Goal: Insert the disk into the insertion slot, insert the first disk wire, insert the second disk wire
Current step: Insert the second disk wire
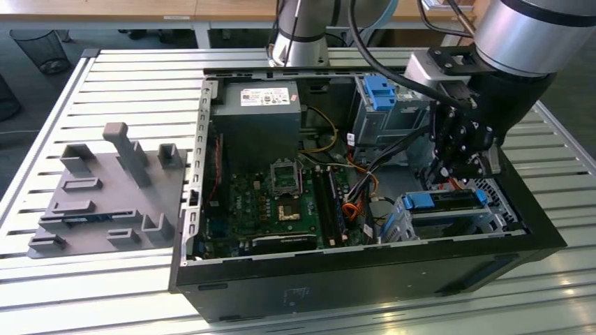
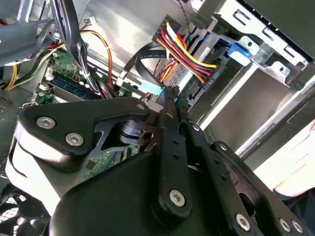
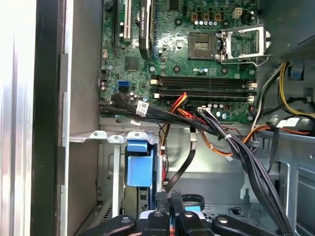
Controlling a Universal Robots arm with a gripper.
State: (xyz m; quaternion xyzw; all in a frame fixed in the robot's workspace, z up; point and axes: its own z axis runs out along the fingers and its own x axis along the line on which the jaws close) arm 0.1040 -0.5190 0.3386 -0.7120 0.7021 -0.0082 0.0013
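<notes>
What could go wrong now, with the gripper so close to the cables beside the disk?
The gripper sits shut on a light blue connector on a flat black cable; poorly aligned, it might jam. The red, yellow and black wire bundle hangs close by and could snag. The disk looks already seated in the insertion slot, so pushing hard may shift it.

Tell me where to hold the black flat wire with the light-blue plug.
By its light-blue plug, flat faces pinched, coming from the case's open side: the plug is rigid, while the black flat wire loops loosely. The fingers look shut right there.
</notes>
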